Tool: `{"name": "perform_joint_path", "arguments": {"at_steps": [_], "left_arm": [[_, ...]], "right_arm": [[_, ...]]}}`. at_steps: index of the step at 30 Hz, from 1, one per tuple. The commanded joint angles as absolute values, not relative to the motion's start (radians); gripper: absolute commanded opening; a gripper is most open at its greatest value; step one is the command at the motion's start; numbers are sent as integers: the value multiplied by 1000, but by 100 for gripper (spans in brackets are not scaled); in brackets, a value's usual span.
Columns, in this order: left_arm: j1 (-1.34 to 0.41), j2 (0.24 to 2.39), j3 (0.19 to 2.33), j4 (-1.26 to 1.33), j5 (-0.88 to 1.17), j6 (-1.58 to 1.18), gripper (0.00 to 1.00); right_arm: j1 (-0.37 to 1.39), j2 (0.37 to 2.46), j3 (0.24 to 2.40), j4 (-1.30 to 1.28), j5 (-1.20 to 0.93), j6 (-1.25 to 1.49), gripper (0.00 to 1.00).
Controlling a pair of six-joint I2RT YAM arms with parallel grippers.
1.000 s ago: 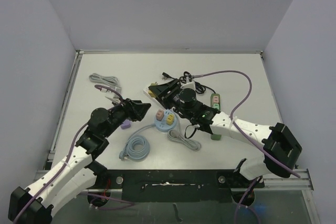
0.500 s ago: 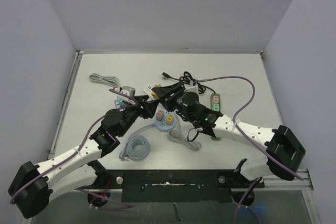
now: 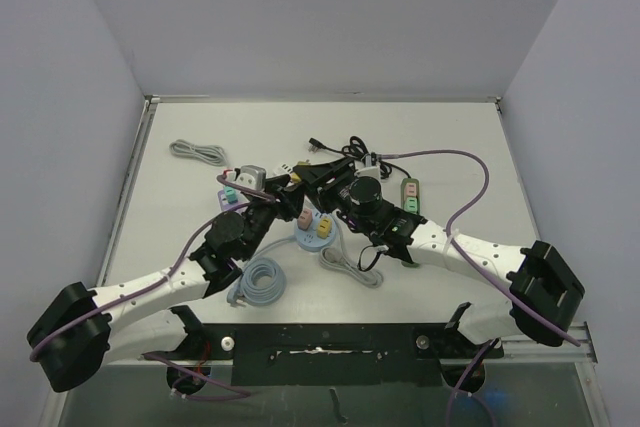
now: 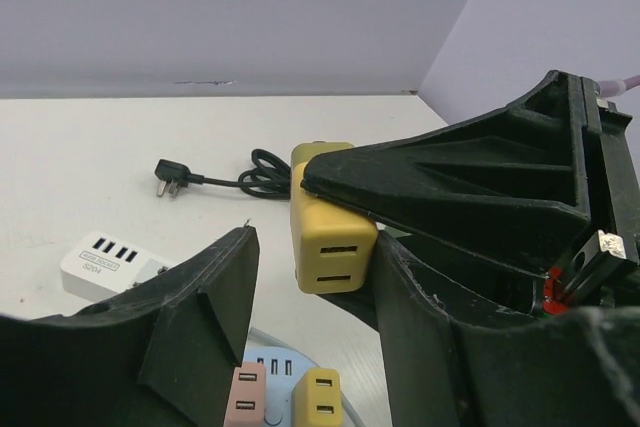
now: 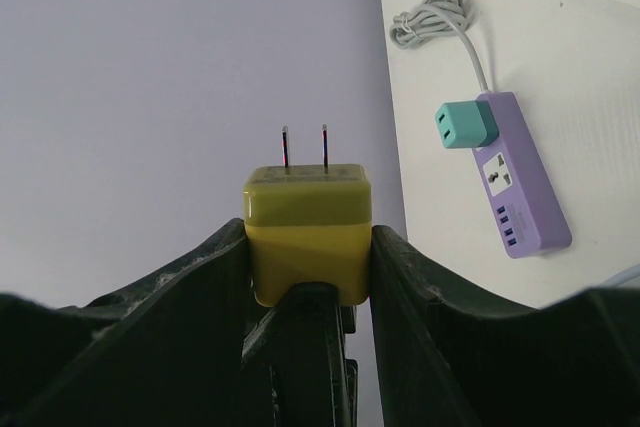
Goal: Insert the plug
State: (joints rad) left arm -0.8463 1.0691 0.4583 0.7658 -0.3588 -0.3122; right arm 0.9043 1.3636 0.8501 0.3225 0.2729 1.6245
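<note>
The plug adapter [image 5: 307, 232] is mustard yellow, its prongs dark. At two o'clock from it, a lilac power strip [image 5: 522, 197] carries a teal charger block [image 5: 462, 125] and pale grey cord [image 5: 438, 19]. The round hub [image 4: 280, 392] is pale blue.

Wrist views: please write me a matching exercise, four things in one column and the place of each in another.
Things:
1 big yellow charger
2 teal adapter
3 pink adapter
4 black plug

Places:
A on the blue hub
B loose on the table
C in the right tool
D in the purple strip

Pairs: 1-C, 2-D, 3-A, 4-B
</note>
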Motion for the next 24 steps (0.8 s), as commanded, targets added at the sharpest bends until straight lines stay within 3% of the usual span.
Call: {"name": "perform_joint_path", "arguments": {"at_steps": [1, 7, 11, 18, 24], "left_arm": [[-855, 1087, 500, 902, -420, -274, 47], [-861, 1116, 492, 944, -424, -232, 46], [-862, 1112, 516, 898, -451, -224, 30], [-858, 1042, 643, 458, -477, -306, 26], [-843, 962, 772, -57, -464, -456, 25]], "right_arm": [[910, 1332, 853, 413, 293, 1652, 43], [910, 1341, 851, 426, 271, 1672, 43], [909, 1335, 855, 405, 269, 1666, 47], [904, 1268, 868, 255, 358, 1543, 80], [883, 1142, 736, 260, 442, 1454, 86]]}}
